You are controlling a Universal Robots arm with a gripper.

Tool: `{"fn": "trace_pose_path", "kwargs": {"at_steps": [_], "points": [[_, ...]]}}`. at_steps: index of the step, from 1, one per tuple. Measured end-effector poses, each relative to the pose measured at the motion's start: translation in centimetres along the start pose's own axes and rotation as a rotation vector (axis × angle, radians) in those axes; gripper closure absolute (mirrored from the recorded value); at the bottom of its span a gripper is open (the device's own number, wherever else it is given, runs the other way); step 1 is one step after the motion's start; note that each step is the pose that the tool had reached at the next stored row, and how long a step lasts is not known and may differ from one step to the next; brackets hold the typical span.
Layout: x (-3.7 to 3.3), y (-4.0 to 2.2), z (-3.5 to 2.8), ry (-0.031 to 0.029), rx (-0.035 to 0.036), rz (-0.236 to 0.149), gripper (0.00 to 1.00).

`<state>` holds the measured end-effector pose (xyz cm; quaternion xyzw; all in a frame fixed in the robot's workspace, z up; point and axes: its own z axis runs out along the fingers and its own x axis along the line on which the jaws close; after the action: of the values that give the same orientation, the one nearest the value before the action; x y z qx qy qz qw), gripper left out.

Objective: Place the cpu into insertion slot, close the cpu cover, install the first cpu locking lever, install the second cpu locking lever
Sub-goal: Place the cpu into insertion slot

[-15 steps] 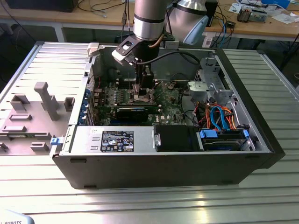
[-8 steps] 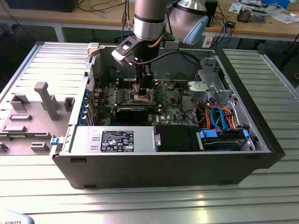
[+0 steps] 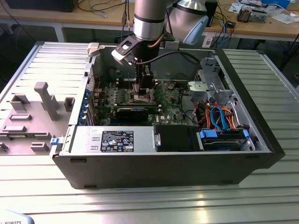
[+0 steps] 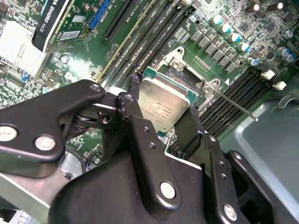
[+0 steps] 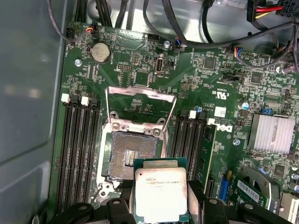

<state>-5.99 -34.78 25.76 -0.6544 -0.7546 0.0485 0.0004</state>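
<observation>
My gripper (image 5: 161, 203) is shut on the cpu (image 5: 160, 193), a flat silver-topped square held by two opposite edges between the black fingers (image 4: 132, 100). In the first wrist view the cpu hangs above the near edge of the insertion slot (image 5: 132, 156), whose dark pin field lies bare. The cpu cover (image 5: 142, 92) stands swung open on the far side of the slot. In the second wrist view the cpu (image 4: 163, 105) sits tilted over the slot's metal frame (image 4: 180, 58), and a thin locking lever (image 4: 233, 105) sticks out free beside it. In the exterior view the gripper (image 3: 140, 91) reaches down into the case over the green motherboard (image 3: 117, 95).
Long black memory slots (image 5: 79, 144) flank the socket on both sides. A finned heatsink (image 5: 271, 133) and a graphics card (image 3: 133, 112) lie close by. Cables (image 5: 196, 28) run along the board's edge. A drive cage (image 3: 210, 86) and the power supply (image 3: 112, 140) fill the case.
</observation>
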Motion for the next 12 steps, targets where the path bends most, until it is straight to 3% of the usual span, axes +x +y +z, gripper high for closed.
{"fn": "trace_pose_path", "kwargs": {"at_steps": [12], "points": [[0.00,0.00,0.00,0.0013,0.0012,0.018,0.45]]}}
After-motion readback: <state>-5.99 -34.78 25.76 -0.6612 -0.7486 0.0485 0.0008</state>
